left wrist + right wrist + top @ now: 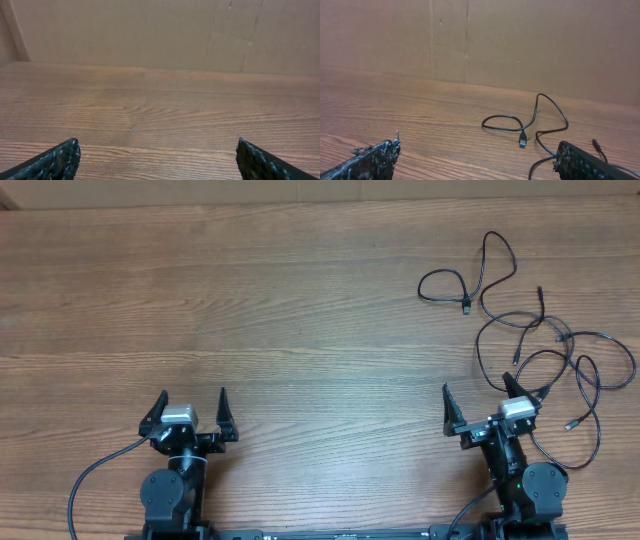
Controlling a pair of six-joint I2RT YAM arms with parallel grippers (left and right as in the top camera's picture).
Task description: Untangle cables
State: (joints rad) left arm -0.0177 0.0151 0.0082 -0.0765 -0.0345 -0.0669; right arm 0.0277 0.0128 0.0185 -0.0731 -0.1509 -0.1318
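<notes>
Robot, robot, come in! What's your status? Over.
Left pincer open, empty. Right pincer open, empty. Cables tangled on my right, untouched. Nothing blocking.

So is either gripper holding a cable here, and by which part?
Nothing is held. The left gripper and right gripper are both open and empty; the cables lie loose on the table.

Robot lab test bench, not a home or shop. Left arm [172, 480] and right arm [527, 480], small and black, sit side by side at the near edge of a wood-grain table [300, 300]. Plain brown backdrop panels [125, 30] with visible seams close off the far side. Thin cables [519, 313] lie loose on the tabletop.
</notes>
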